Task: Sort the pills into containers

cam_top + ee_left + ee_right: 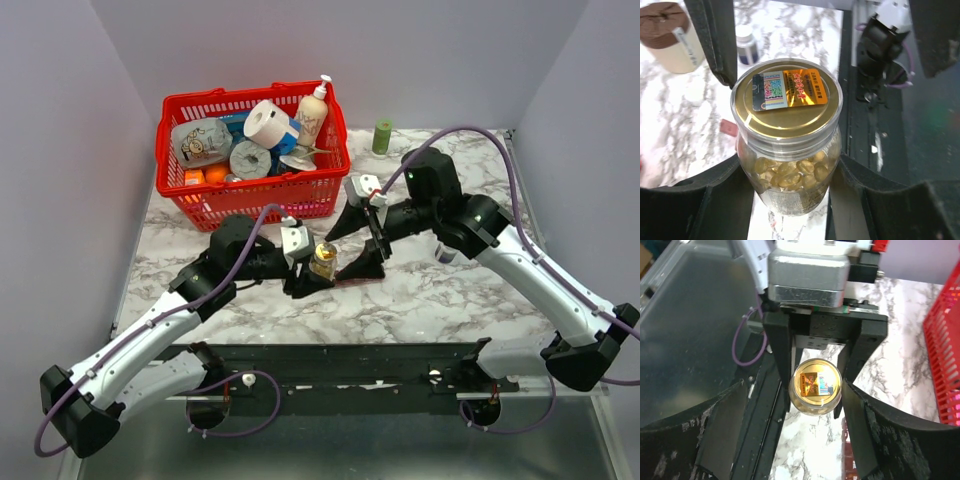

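A marble table [450,300] boxed in by pale grey walls carries the work, a red basket [200,200] at the upper left of the top view. The pills [790,172] lie heaped inside a small clear bottle [787,205], its gold lid [787,107] on. The left gripper [318,268] pinches the bottle by its sides near the centre of the top view. The right gripper [358,245] sits just right of it, fingers spread to either side of the lid, seemingly not touching. The right wrist view meets the lid face-on, so the bottle's long axis appears to run toward that gripper, which looks placed to take the lid. Only the left wrist view shows the pills. The containers [365,283] show as a maroon sliver beneath the right gripper, mostly hidden.
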